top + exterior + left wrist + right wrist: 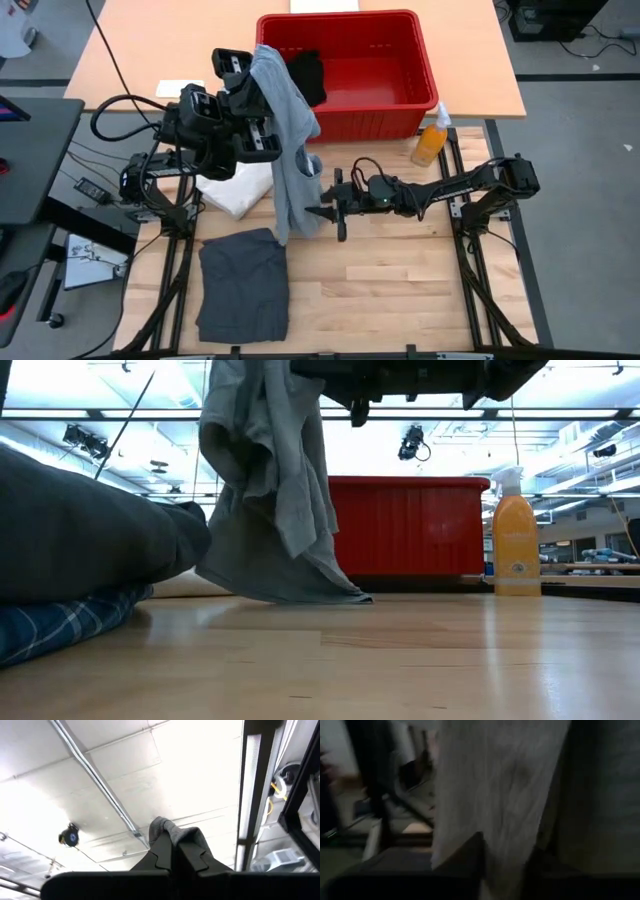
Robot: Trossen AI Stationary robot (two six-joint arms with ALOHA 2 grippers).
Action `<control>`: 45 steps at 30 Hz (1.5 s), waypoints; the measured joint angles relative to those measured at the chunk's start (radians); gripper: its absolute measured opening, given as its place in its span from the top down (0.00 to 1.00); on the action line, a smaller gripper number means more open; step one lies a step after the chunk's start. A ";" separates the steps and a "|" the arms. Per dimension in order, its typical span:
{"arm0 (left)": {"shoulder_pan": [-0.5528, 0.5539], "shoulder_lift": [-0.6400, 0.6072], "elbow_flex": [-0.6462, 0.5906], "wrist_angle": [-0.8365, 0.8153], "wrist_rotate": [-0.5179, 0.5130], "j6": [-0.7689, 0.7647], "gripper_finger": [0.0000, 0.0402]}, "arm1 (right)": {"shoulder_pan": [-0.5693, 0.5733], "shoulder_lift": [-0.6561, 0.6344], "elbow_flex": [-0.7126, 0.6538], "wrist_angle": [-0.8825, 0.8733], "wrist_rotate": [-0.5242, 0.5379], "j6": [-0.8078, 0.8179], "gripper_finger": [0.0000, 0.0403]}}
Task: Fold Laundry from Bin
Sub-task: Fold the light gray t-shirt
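Holding up a light grey shirt [288, 140], the left gripper [258, 72] sits in the upper middle of the high view, its fingers [172, 857] pinched tight on a bunch of the cloth. The shirt hangs down and its bottom edge drags on the worktop [400, 290]. The right gripper [322, 208], in the middle of that view, is at the shirt's side, partway down. Its fingers look nearly closed on the cloth, but I cannot tell if they really hold it.

This looks like the spreading-out step. Next, the right arm needs a sure grab on a corner so both can pull the shirt flat.

The red bin [345, 70] sits at the top, with a black piece [305, 72] inside. A dark grey folded piece [242, 282] lies at the lower left.
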 joint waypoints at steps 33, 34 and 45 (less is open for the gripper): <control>0.000 -0.093 0.000 -1.708 -0.156 -0.580 0.98 | -0.027 -0.917 0.242 -1.811 0.077 0.308 0.98; 0.000 -0.093 0.000 -1.698 -0.156 -0.598 0.98 | -0.027 -0.910 0.279 -1.835 0.091 0.307 0.98; -0.002 -0.121 0.000 -1.147 0.035 -0.557 0.98 | -0.027 -0.812 0.658 -1.897 0.087 0.248 0.97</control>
